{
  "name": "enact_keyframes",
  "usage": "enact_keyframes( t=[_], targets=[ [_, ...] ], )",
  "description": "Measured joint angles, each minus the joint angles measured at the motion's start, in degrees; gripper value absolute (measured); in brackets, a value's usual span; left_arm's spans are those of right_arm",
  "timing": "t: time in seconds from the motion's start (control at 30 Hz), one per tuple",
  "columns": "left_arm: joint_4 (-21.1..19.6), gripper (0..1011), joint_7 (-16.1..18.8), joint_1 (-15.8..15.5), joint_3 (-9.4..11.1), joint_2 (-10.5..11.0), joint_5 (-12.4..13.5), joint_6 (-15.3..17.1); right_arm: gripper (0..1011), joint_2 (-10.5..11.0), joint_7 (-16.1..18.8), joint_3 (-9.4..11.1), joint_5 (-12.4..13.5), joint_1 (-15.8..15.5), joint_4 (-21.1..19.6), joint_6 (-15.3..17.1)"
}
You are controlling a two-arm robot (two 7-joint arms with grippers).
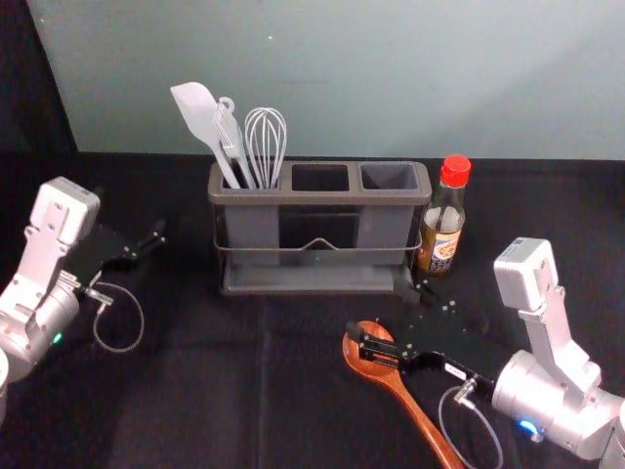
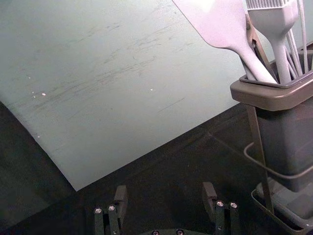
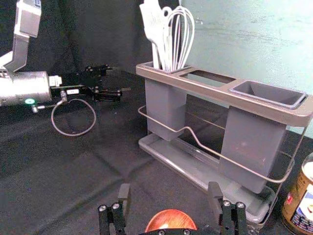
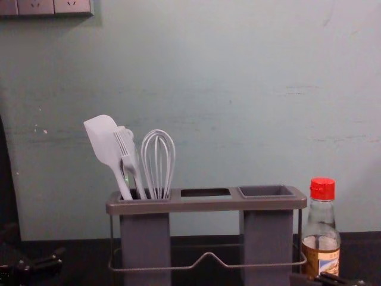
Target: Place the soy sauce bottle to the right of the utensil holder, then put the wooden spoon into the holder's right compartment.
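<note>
My right gripper (image 1: 387,315) is open over the wooden spoon's bowl end, one finger above the spoon (image 1: 415,412); in the right wrist view the gripper (image 3: 169,196) has the bowl (image 3: 171,220) visible between its fingers. Handle toward the front edge, the spoon lies on the table. The soy sauce bottle (image 1: 444,223) stands upright just right of the utensil holder (image 1: 322,196), as the chest view's bottle (image 4: 322,229) also shows. The holder's right compartment (image 1: 389,177) is empty. Left of the holder, my left gripper (image 1: 131,215) is idle; in its wrist view the gripper (image 2: 165,193) stands open.
A white spatula (image 1: 198,115), a brush (image 1: 230,137) and a whisk (image 1: 266,142) stand in the holder's left compartment. Black cloth (image 1: 215,381) covers the table, and a pale wall (image 1: 342,78) rises behind the holder.
</note>
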Motion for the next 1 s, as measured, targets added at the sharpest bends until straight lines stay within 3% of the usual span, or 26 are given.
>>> enact_keyframes(
  t=[0.13,0.23,0.4,0.5,0.6,0.63,0.8,0.83,0.87,1.0],
  targets=[
    [0.0,1005,0.0,0.0,0.0,0.0,0.0,0.0,1003,0.4,0.0,-0.18,0.11,-0.13,-0.91,1.11],
    [0.0,1005,0.0,0.0,0.0,0.0,0.0,0.0,1003,1.07,-0.58,-0.17,0.49,-0.81,-2.86,3.66],
    [0.0,1005,0.0,0.0,0.0,0.0,0.0,0.0,1003,1.98,-2.84,0.14,1.57,-1.73,-7.51,11.89],
    [0.0,1005,0.0,0.0,0.0,0.0,0.0,0.0,1003,2.22,-5.21,0.34,3.24,-1.44,-11.46,21.91],
    [0.0,1005,0.0,0.0,0.0,0.0,0.0,0.0,1003,2.0,-7.19,0.34,3.66,-0.93,-13.45,27.31],
    [0.0,1005,0.0,0.0,0.0,0.0,0.0,0.0,1003,1.58,-8.96,0.12,3.48,-0.43,-14.88,31.26],
    [0.0,1005,0.0,0.0,0.0,0.0,0.0,0.0,1003,-0.44,-15.09,-2.56,-0.41,2.04,-18.43,43.84],
    [0.0,1005,0.0,0.0,0.0,0.0,0.0,0.0,1003,-0.44,-15.09,-2.56,-0.41,2.04,-18.43,43.84],
    [0.0,1005,0.0,0.0,0.0,0.0,0.0,0.0,1003,-1.04,-16.11,-3.46,-1.43,2.93,-18.63,46.64],
    [0.0,1005,0.0,0.0,0.0,0.0,0.0,0.0,1003,-2.27,-17.13,-4.95,-3.0,4.61,-18.18,50.91]
  ],
)
